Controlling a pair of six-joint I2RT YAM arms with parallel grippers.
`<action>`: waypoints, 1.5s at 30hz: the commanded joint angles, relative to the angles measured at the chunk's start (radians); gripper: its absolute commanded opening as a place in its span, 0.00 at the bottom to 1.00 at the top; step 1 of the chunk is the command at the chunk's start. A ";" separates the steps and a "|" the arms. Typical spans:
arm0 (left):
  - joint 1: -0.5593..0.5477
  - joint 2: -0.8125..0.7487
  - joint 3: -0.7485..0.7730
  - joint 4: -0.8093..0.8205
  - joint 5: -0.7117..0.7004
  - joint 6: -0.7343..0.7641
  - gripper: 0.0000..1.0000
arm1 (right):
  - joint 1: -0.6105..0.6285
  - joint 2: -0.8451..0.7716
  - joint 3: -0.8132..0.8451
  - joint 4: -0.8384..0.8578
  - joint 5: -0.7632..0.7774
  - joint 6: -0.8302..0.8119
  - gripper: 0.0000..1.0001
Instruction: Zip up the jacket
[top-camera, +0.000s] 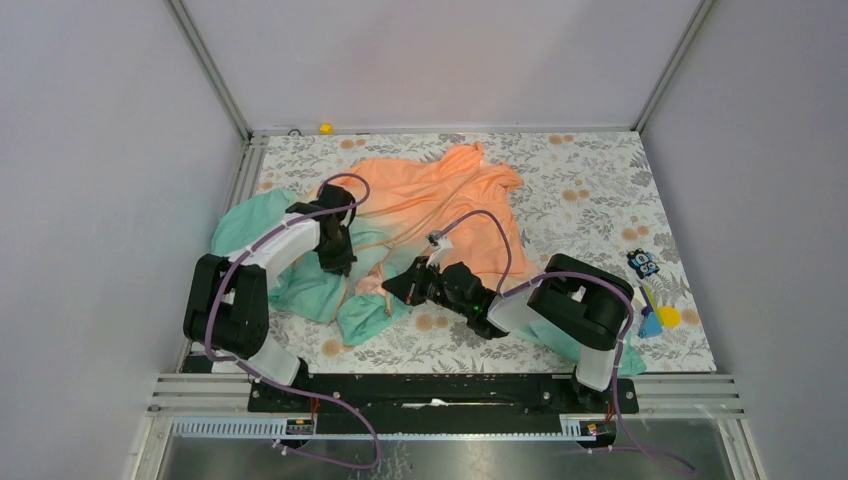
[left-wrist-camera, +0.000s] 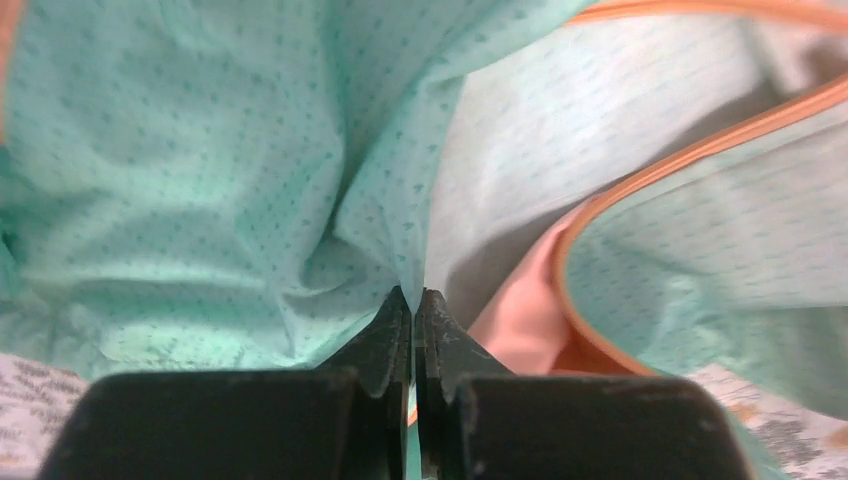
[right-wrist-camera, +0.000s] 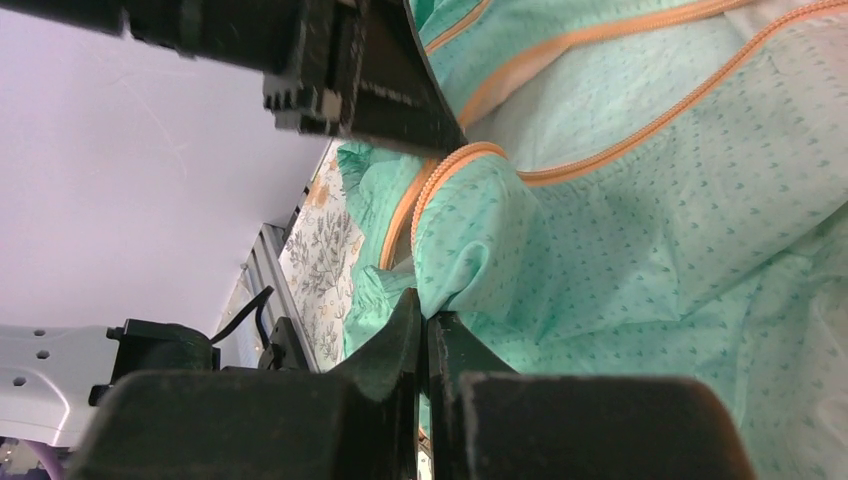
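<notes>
The jacket (top-camera: 440, 195) lies crumpled on the table, orange at the far end and teal-green near the arms. Its orange zipper (left-wrist-camera: 690, 150) curves open across the teal fabric and also shows in the right wrist view (right-wrist-camera: 640, 130). My left gripper (top-camera: 335, 262) is shut on a fold of teal jacket fabric (left-wrist-camera: 390, 230). My right gripper (top-camera: 392, 288) is shut on the teal hem fabric (right-wrist-camera: 480, 260) beside the zipper end. The two grippers hold the jacket close together, the left arm's black body (right-wrist-camera: 350, 70) just above the right one.
The table has a floral cloth (top-camera: 590, 190). Small blue and yellow items (top-camera: 655, 315) lie at its right edge, with a small patterned piece (top-camera: 643, 264) beside them. A yellow ball (top-camera: 325, 128) sits at the back rim. Metal rails (top-camera: 450, 390) run along the near edge.
</notes>
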 joint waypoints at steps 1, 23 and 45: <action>0.002 -0.070 0.074 0.130 -0.004 -0.065 0.00 | 0.007 -0.033 0.021 0.010 0.027 -0.031 0.00; 0.090 0.021 0.181 0.209 0.006 -0.077 0.65 | 0.006 -0.035 0.018 0.020 0.024 -0.022 0.00; -0.009 -0.109 -0.089 0.179 -0.018 -0.044 0.44 | 0.006 -0.032 0.020 0.026 0.009 -0.015 0.00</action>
